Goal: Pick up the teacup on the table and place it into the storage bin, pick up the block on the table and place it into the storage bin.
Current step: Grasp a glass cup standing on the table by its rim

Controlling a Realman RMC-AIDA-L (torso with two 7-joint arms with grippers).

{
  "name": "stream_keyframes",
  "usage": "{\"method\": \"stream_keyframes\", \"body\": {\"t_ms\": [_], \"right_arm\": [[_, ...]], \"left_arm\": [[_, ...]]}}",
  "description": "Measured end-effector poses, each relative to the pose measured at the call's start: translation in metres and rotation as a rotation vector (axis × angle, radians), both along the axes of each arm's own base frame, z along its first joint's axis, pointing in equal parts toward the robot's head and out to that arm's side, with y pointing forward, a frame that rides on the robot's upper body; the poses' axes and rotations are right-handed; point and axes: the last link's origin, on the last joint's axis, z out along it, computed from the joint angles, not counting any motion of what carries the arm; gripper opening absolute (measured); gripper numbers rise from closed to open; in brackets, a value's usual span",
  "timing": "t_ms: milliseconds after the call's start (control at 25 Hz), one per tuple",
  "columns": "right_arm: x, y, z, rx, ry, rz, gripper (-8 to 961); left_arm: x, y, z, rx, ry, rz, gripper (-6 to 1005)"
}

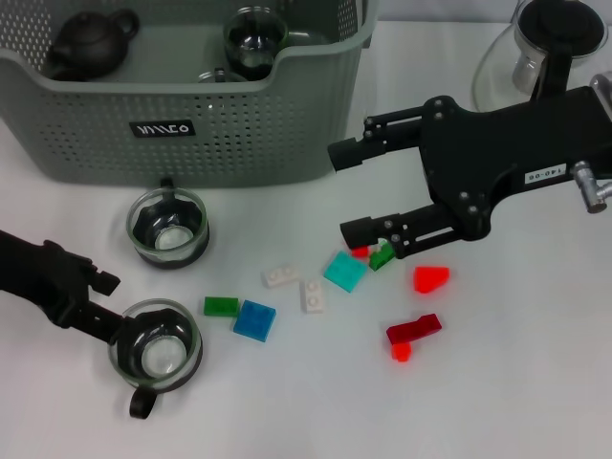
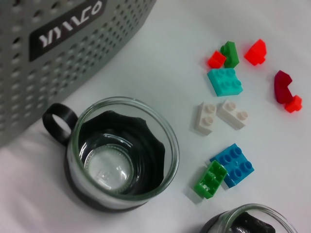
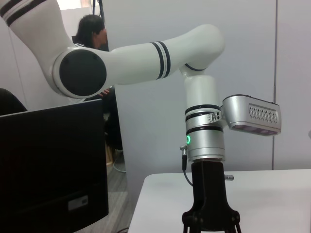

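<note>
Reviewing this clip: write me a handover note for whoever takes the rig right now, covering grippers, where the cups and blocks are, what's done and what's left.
Left gripper: low at the near teacup, fingers at its rim; a grip is not confirmed.
Right gripper: open, lower finger over the small red and green blocks at the top of the block cluster.
Storage bin: already holds a dark teapot and a glass cup.
Second teacup stands on the table just in front of the bin.
Left: both table teacups and all loose blocks, including the teal block, blue block, white blocks and red pieces.
</note>
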Motion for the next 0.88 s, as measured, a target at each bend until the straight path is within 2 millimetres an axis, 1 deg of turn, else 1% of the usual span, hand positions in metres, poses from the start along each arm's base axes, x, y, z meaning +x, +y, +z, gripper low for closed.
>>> {"method": "stream_keyframes", "body": {"t_ms": [240,360,640,720,880], "right_arm": [[0.0,0.003,-0.005,0.022,0.003,-0.012,776],[0.001,0.004,-0.008,0.028,0.007,-0.009,776],[0.004,0.008,-0.011,0.045,0.01,-0.022,775],[0.004,0.008,-0.01,0.046,0.01,-0.023,775],[0.004,0.009,-0.01,0.052,0.01,-0.021,774]], "left_arm": [[0.011,0.003,-0.009,-0.036,0.081,-0.043,874],[0.013,0.005,-0.011,-0.037,0.119,-0.049,872],[0.015,0.009,-0.016,-0.032,0.131,-0.052,873],[0.014,0.009,-0.022,-0.046,0.144,-0.049,873],[0.013,0.009,-0.026,-0.05,0.146,-0.04,873]]}}
